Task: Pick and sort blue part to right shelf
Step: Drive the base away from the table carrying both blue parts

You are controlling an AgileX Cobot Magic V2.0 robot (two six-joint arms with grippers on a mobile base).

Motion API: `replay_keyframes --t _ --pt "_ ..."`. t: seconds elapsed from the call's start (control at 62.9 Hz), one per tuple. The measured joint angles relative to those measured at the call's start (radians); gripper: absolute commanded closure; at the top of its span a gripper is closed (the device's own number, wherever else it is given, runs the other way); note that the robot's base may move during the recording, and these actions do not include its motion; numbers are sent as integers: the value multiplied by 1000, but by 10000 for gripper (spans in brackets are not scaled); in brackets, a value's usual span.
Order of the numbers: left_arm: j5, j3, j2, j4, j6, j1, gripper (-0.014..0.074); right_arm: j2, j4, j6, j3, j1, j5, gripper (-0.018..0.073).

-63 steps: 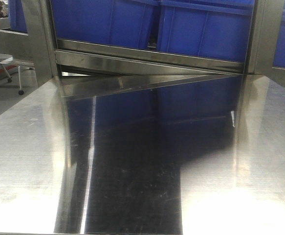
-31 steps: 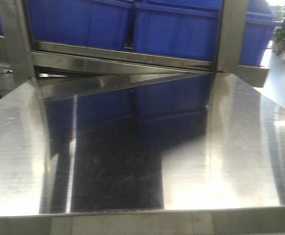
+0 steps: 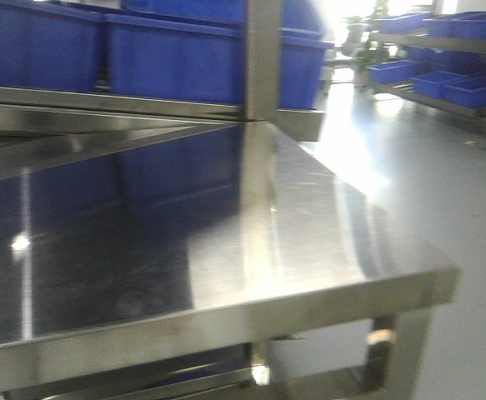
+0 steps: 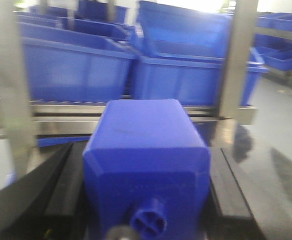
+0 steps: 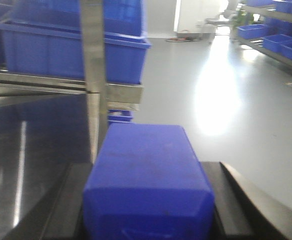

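2 blue blocks in hand, 1 per arm.

- Right gripper (image 5: 147, 165): clenched around the blue part (image 5: 146, 185), lower centre of the right wrist view. Sloped shoulders show; the cap is cut off by the frame edge.
- Left gripper (image 4: 144, 150): clamped on a knobbed blue block (image 4: 146, 170), small round knob toward the camera. Judged not the target.
- Steel table (image 3: 309, 250) fills the lower left of the front view.
- Right shelf (image 3: 443, 79) with blue bins (image 3: 430, 83) sits upper right, well apart across the floor.

Pick looks done. Left to do: carry, place, release. All views blurred.
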Motion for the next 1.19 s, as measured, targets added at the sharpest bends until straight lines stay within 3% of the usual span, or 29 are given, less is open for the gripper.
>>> replay_keyframes --t 1.193 --pt "0 0 0 0 0 0 230 0 0 0 0 0 0 151"
